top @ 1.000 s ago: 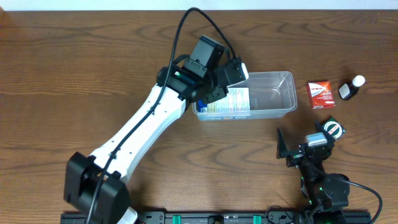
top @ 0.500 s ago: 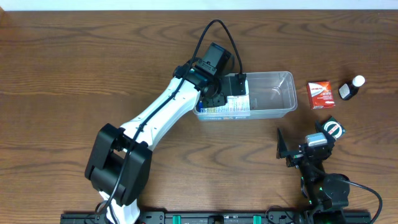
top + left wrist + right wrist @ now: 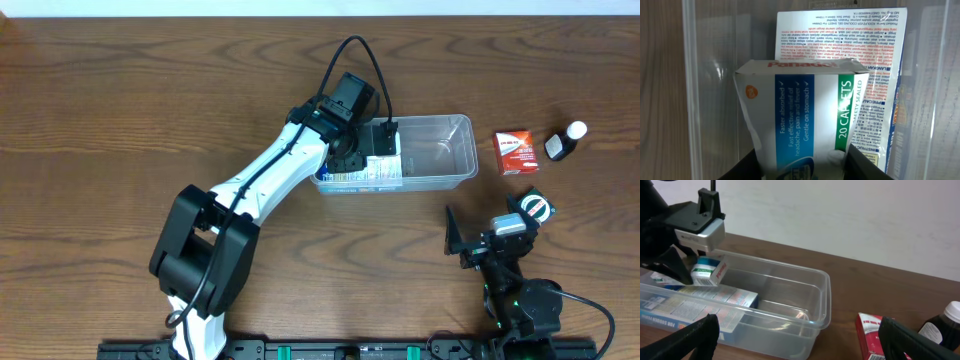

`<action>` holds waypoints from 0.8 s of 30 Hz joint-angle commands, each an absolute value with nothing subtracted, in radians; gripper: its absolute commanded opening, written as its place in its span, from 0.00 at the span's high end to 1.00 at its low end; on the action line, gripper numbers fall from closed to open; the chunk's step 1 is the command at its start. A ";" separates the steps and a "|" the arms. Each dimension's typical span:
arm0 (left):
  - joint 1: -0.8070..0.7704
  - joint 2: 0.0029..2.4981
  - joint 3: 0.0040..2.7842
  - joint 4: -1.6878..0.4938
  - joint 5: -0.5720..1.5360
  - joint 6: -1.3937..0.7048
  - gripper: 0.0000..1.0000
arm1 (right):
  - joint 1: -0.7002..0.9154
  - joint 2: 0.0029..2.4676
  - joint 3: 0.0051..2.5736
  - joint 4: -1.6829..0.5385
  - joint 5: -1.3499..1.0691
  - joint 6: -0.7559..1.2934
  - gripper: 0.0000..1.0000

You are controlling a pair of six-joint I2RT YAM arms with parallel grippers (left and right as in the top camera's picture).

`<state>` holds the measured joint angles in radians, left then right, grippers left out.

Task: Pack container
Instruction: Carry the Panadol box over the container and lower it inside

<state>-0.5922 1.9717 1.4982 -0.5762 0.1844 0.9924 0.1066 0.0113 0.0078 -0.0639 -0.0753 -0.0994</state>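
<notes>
Down inside the container, left fingers grip a caplet box; right fingers gape nearby.

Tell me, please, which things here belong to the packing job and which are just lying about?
In the job: container, caplet box in left gripper, flat box inside.
Lying about: red box, dark bottle, perhaps next.

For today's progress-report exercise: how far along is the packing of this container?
Done: one flat pack lies at one end of the container. In hand: the left pincer grips a caplet box over that pack, not yet released. Left: a red box and a dark bottle stand on the table outside the container.
</notes>
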 commanded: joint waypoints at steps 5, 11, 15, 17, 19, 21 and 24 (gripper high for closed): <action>-0.594 1.983 1.494 -0.578 0.198 1.002 0.57 | 0.091 0.007 0.006 -0.068 -0.079 -0.113 0.01; -0.592 1.999 1.494 -0.573 0.192 1.002 0.57 | 0.091 0.007 0.006 -0.068 -0.079 -0.113 0.01; -0.591 2.017 1.494 -0.573 0.167 1.002 0.57 | 0.091 0.007 0.006 -0.068 -0.079 -0.113 0.01; -0.589 2.022 1.494 -0.572 0.168 1.002 0.57 | 0.091 0.007 0.006 -0.068 -0.079 -0.113 0.01; -0.588 2.022 1.494 -0.564 0.168 1.002 0.57 | 0.091 0.007 0.006 -0.068 -0.079 -0.113 0.01; -0.588 2.022 1.494 -0.554 0.167 1.002 0.57 | 0.091 0.007 0.006 -0.068 -0.079 -0.113 0.01; -0.588 2.022 1.494 -0.551 0.163 1.002 0.34 | 0.091 0.007 0.006 -0.068 -0.079 -0.113 0.01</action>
